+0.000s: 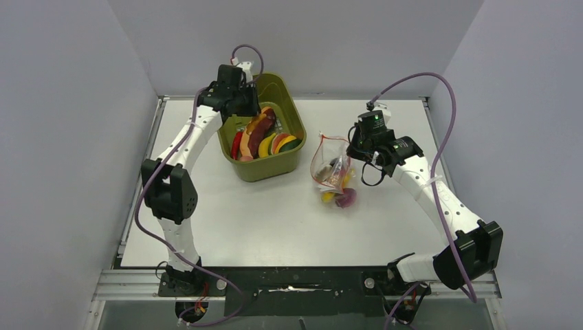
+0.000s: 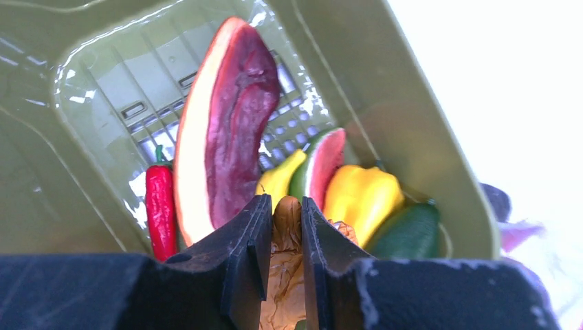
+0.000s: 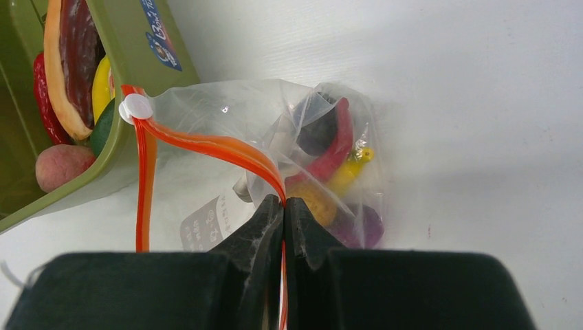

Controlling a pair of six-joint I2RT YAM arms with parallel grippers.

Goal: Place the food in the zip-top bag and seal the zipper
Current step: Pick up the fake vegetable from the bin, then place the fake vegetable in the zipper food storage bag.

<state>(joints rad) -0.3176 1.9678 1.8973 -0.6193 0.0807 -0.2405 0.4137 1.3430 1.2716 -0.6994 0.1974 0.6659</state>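
Note:
The clear zip-top bag point(image 1: 332, 172) hangs over the table right of the bin, its mouth open. My right gripper point(image 3: 283, 203) is shut on its red-orange zipper point(image 3: 206, 146), which ends in a white slider point(image 3: 135, 108). Inside the bag lie food pieces: a dark round one point(image 3: 317, 134), a red pepper point(image 3: 330, 159), a yellow one point(image 3: 350, 170) and a purple one point(image 3: 368, 223). My left gripper point(image 2: 283, 206) is raised above the olive bin point(image 1: 265, 168), shut on a wrinkled brown food piece point(image 2: 287, 221). Below it lie a big maroon slice point(image 2: 230, 124), a red chilli point(image 2: 160, 206), a yellow pepper point(image 2: 361, 196) and a watermelon slice point(image 2: 322, 165).
The bin stands at the back middle of the white table point(image 1: 275, 220), its near wall close to the bag. A green piece point(image 2: 409, 230) rests against the bin's right wall. Grey walls close in the table on both sides and behind.

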